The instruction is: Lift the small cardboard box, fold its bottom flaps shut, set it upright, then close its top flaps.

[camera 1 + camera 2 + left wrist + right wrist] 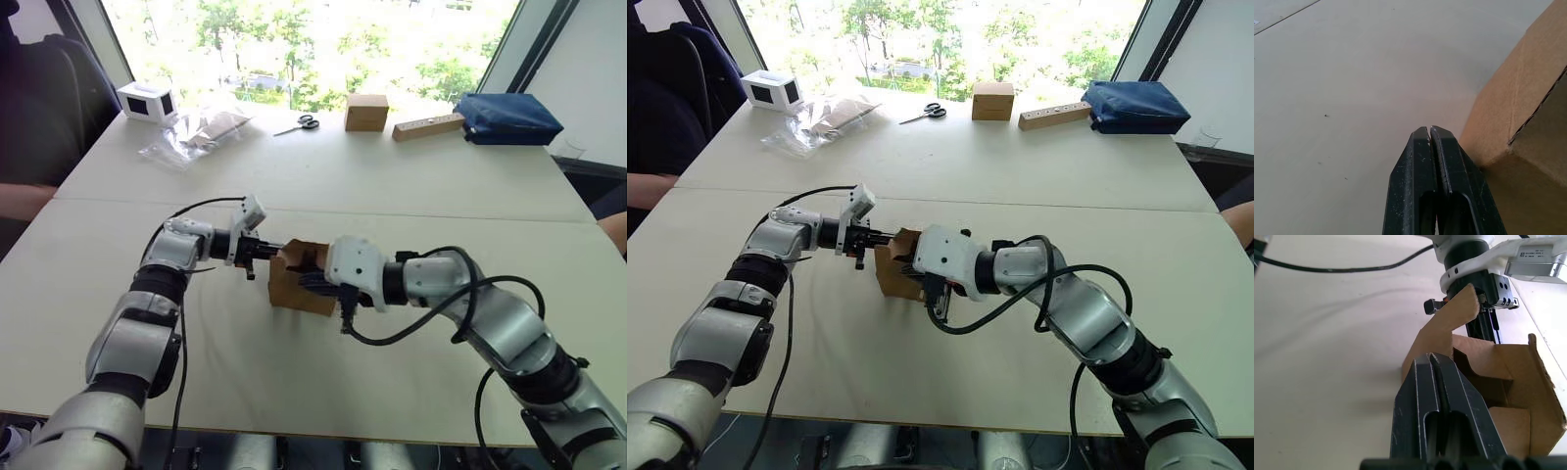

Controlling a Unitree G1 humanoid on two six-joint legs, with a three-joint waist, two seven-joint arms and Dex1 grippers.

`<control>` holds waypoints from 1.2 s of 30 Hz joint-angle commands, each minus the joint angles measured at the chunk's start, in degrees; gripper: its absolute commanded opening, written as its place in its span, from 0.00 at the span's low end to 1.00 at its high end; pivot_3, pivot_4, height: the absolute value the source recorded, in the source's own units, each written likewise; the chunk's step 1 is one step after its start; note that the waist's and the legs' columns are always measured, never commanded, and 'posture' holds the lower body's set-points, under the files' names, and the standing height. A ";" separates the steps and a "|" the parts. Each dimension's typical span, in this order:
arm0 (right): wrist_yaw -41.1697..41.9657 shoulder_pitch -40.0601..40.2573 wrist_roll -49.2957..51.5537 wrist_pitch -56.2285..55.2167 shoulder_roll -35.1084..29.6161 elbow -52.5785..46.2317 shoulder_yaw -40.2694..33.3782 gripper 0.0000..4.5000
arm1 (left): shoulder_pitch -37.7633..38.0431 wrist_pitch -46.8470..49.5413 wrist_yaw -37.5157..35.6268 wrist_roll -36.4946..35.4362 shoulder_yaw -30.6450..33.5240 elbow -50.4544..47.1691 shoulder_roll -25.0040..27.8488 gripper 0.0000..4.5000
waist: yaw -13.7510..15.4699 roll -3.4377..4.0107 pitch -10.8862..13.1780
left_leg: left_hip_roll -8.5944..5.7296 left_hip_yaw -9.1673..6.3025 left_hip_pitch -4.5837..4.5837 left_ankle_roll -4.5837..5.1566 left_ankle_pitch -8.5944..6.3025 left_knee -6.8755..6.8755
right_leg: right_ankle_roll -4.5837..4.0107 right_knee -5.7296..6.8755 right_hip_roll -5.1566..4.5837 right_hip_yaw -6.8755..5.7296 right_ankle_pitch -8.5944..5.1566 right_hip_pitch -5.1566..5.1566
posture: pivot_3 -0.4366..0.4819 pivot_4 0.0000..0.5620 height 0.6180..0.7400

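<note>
Right wrist view had the small cardboard box mid-table, flaps half open, with the left gripper and right gripper both pressed together, holding nothing, so I'd guess flap-folding was underway, next nudging that raised flap down.

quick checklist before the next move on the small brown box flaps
1. Small plain brown corrugated cardboard box on the white table: ok.
2. Left gripper shut, beside the box's side: ok.
3. Right gripper shut, at the open end: ok.
4. Short brown cardboard flaps folded shut: not ok, one stands up.
5. Which end is open, top or bottom: cannot tell.
6. Black-handled scissors and squarer brown box far off: ok.
</note>
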 commanded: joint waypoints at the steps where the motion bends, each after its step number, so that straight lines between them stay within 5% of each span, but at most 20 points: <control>1: -0.39 -1.11 -1.94 -0.81 0.52 -0.10 0.36 0.00 | 0.76 1.49 -1.07 -1.30 1.22 -3.95 0.22 0.01 | 0.01 0.00 0.00 | 0.00 0.00 0.00 0.00 0.00 0.00 | 0.00 0.00 0.00 0.00 0.00 0.00 | 0.48 0.27 1.00; 20: 0.65 0.39 -4.37 -2.68 3.18 4.92 1.05 0.00 | 2.22 2.15 0.45 -1.68 1.50 -6.15 0.17 0.01 | -0.02 0.00 0.00 | 0.00 -0.02 0.00 0.00 0.00 0.00 | 0.00 0.00 0.00 0.00 0.00 0.00 | 0.48 0.27 1.00; 25: 0.72 0.83 -4.51 -3.04 4.22 5.70 1.08 0.00 | 2.15 0.26 6.82 -1.94 4.88 -6.26 0.66 0.01 | -0.08 0.00 0.00 | 0.01 -0.08 0.01 0.00 0.00 0.00 | 0.00 0.01 0.01 0.00 0.00 0.00 | 0.48 0.27 1.00; 30: 0.61 1.14 -4.68 -3.42 4.92 5.70 0.75 0.00 | 6.92 5.40 7.96 -4.66 8.47 -16.64 5.40 0.01 | -0.62 0.00 0.00 | 0.10 -0.09 0.01 -0.01 0.00 0.00 | 0.00 0.01 0.00 0.00 0.00 -0.01 | 0.48 0.27 1.00; 36: 1.32 1.07 -4.51 -4.80 5.24 6.50 0.26 0.00 | 18.73 27.84 7.69 -18.29 14.55 -43.74 12.92 0.01 | -1.31 0.01 0.00 | 0.20 -0.11 0.00 -0.11 0.06 -0.04 | 0.00 0.02 0.00 0.01 0.00 -0.04 | 0.48 0.27 1.00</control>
